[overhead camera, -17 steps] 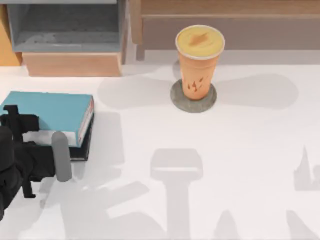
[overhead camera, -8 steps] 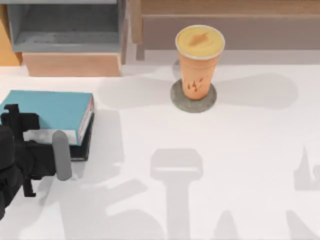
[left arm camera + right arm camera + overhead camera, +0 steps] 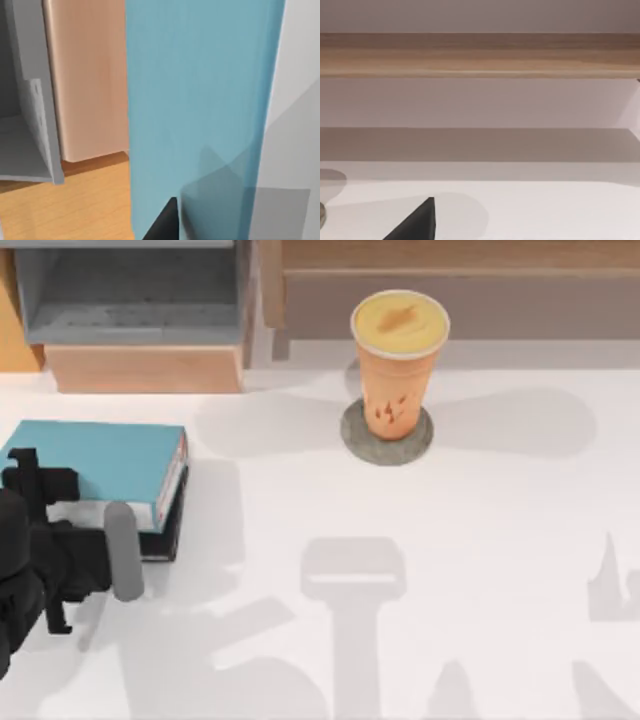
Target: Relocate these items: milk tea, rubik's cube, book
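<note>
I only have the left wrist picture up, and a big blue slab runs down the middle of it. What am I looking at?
Observer: That is the book, lying flat on top of a black book at the table's left side.
Operator: And where is the arm itself?
Observer: From above, the left gripper sits at the book's near edge.
Operator: Is anything else on the table?
Observer: Yes, the milk tea stands upright on a round grey coaster towards the back, well apart from the books.
</note>
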Motion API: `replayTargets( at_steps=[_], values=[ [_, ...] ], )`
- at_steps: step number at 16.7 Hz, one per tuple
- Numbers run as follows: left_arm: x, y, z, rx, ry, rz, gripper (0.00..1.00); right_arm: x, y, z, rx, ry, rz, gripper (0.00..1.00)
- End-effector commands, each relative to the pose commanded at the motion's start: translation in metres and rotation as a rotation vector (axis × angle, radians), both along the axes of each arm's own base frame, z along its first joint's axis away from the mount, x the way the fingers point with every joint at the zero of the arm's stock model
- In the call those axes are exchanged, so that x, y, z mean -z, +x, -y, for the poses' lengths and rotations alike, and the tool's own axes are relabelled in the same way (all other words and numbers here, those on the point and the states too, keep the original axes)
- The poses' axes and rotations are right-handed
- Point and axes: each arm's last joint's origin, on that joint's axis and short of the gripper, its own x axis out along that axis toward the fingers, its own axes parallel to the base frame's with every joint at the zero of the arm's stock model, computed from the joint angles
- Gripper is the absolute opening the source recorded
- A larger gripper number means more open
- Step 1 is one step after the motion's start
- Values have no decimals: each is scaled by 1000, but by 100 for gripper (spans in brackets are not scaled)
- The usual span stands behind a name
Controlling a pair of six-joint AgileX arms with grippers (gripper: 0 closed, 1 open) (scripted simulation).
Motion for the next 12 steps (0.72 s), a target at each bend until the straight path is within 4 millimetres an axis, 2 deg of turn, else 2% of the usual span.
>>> replayTargets(
  at_steps=[6, 12],
  values=[
    [0, 0, 0, 0, 0, 0, 98, 0, 0, 0, 0, 0, 0, 100],
    [0, 0, 0, 0, 0, 0, 100, 0, 0, 0, 0, 0, 0, 100]
  ],
)
